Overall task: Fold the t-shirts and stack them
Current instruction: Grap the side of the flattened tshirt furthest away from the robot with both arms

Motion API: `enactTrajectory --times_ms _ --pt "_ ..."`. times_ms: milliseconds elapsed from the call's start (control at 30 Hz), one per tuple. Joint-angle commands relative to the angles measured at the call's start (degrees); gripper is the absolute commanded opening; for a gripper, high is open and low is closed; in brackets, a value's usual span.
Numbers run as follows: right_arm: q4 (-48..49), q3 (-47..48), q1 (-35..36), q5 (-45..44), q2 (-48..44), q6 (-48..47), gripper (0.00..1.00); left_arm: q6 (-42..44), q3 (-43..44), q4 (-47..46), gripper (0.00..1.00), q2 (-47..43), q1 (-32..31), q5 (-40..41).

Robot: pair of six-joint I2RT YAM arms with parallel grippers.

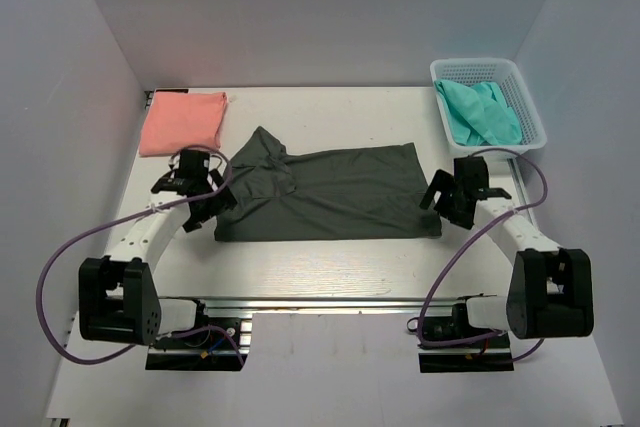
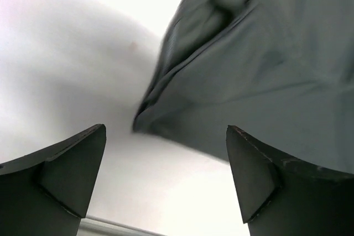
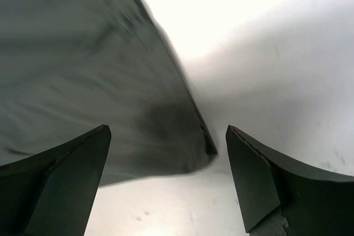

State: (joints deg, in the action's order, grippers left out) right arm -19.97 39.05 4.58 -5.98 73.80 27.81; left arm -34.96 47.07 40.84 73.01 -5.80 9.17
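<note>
One charcoal t-shirt (image 1: 340, 192) lies folded in half lengthwise in the middle of the table (image 1: 300, 277). One salmon pink t-shirt (image 1: 183, 122) sits folded at the far-left corner, and teal t-shirts (image 1: 482, 112) are bunched in the one white basket (image 1: 532, 107) at far right, count unreadable. Two grippers: left gripper (image 2: 166, 131) at the charcoal shirt's near-left corner, right gripper (image 3: 168, 130) at its near-right corner, both with fingers spread apart and holding nothing, the corner just ahead of the tips.
</note>
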Motion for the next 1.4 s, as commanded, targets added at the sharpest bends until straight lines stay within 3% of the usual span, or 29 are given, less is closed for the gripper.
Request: enactTrajectory --times_ms 0,133,233,333,600,733,833,867,933,1033,1067,1100,1133,1367 --pt "1.6 7.5 0.6 0.7 2.4 -2.5 0.9 2.1 7.4 -6.3 1.0 2.0 -0.3 -0.5" --pt "5.7 13.2 1.8 2.1 6.7 -3.5 0.9 7.0 18.8 -11.0 1.0 12.1 -0.8 -3.9" --pt "4.7 22.8 2.6 2.3 15.3 -4.0 0.9 10.4 27.1 -11.6 1.0 23.8 -0.8 -6.8" --pt "4.4 29.8 3.7 2.1 21.5 -5.0 0.9 13.7 40.7 -12.2 1.0 34.4 -1.9 -9.2" --pt "1.9 45.0 5.2 -1.7 34.5 -8.2 0.9 20.5 65.6 -10.3 0.96 54.8 -3.8 -4.8" --pt "1.4 49.2 5.4 -2.7 39.9 -9.4 0.9 21.9 74.0 -7.6 0.9 63.2 -4.4 -4.8" --pt "3.7 50.2 5.4 -2.8 41.7 -9.7 0.9 21.9 75.2 -9.2 0.78 66.4 -4.9 -7.1" --pt "3.7 50.9 5.3 -2.7 42.1 -9.6 0.9 21.9 75.2 -9.7 0.68 66.4 -4.9 -7.1" --pt "3.6 52.1 5.2 -3.2 43.4 -9.7 0.9 21.9 74.6 -9.7 0.58 66.9 -5.4 -7.1" --pt "1.7 54.5 5.2 -4.0 46.0 -10.1 0.9 22.4 72.6 -10.3 0.3 66.9 -5.4 -6.4" --pt "1.8 54.7 5.3 -4.0 46.7 -9.8 0.9 22.4 72.1 -10.9 0.12 66.4 -5.4 -5.8" --pt "2.3 55.1 5.1 -4.0 47.1 -9.6 0.9 22.4 71.2 -11.0 0.04 65.7 -5.4 -5.8" --pt "2.6 55.3 5.2 -4.1 48.0 -9.4 0.9 22.4 70.6 -11.7 0.0 65.7 -5.4 -5.8" --pt "1.6 59.7 5.2 -3.6 52.6 -8.9 0.9 23.0 69.3 -15.0 0.0 63.9 -5.4 -5.8"
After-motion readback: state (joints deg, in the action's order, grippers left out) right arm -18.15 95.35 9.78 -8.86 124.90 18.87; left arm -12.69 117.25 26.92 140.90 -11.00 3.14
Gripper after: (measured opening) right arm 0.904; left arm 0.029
